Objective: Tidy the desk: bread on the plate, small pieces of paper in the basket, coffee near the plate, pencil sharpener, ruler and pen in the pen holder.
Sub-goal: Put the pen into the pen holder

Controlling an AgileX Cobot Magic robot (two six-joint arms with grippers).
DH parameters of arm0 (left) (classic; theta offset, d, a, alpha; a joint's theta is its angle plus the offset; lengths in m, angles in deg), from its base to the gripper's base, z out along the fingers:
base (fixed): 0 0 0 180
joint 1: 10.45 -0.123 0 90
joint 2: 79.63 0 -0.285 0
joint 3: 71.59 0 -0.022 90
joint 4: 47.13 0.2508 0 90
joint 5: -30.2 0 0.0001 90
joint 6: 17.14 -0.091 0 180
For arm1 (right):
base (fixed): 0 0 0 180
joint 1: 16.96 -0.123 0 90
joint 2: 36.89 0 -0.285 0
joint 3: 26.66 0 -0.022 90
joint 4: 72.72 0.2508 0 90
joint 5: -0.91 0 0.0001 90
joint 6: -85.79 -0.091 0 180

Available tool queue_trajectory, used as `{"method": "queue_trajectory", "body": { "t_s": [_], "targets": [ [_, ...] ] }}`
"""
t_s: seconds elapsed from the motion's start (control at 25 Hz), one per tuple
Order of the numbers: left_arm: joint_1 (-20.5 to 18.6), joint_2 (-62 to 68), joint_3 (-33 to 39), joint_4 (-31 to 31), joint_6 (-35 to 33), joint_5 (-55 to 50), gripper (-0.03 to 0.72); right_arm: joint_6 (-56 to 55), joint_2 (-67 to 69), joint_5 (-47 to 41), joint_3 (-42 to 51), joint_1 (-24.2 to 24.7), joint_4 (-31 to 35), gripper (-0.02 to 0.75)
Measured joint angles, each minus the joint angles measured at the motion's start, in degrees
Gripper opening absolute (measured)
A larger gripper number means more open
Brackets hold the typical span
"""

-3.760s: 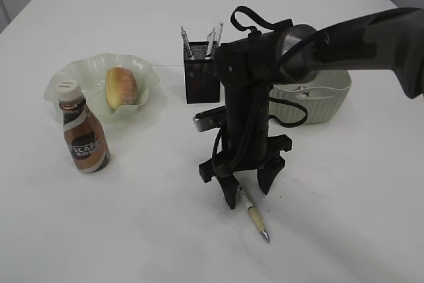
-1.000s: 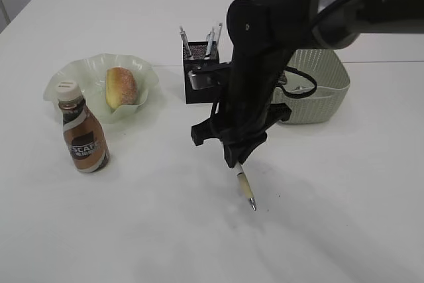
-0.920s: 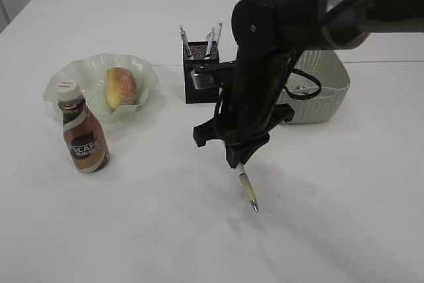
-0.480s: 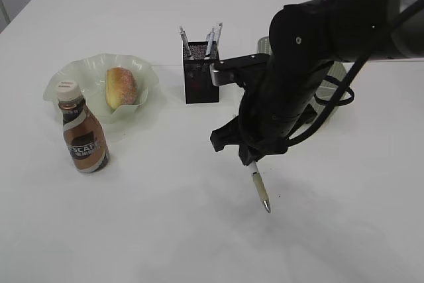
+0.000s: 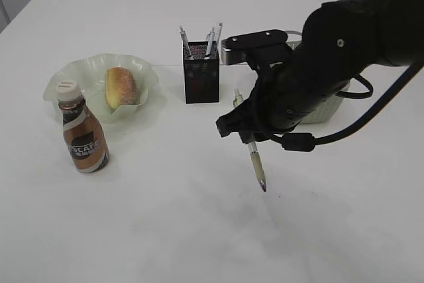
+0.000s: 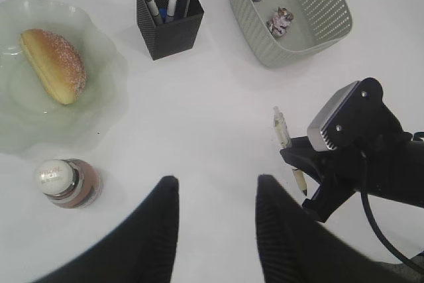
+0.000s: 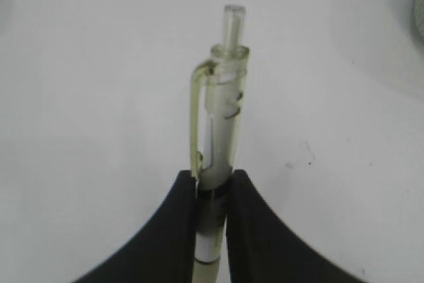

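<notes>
Right claw [image 5: 250, 138] pinches the pen [image 5: 257, 166], tip-down, near upright; pen holder [image 5: 201, 71] stands toward the desk's far edge, left of it; left claw [image 6: 215, 230] spread.

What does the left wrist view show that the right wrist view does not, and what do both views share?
Only the left wrist view shows the bread on the plate, the coffee bottle, the pen holder, the basket with paper scraps, and the open left gripper. Only the right wrist view shows the right gripper pinching the pen barrel close up. Both show the pen and white table.
</notes>
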Motion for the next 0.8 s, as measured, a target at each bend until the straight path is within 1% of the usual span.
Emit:
{"method": "queue_trajectory", "body": {
  "t_s": [0.24, 0.8],
  "targets": [
    [0.0, 0.0, 0.0, 0.0, 0.0, 0.0, 0.290, 0.8, -0.3, 4.9, 0.4, 0.0, -2.5, 0.073],
    [0.0, 0.0, 0.0, 0.0, 0.0, 0.0, 0.290, 0.9, -0.3, 6.4, 0.4, 0.0, -3.0, 0.073]
  ]
}}
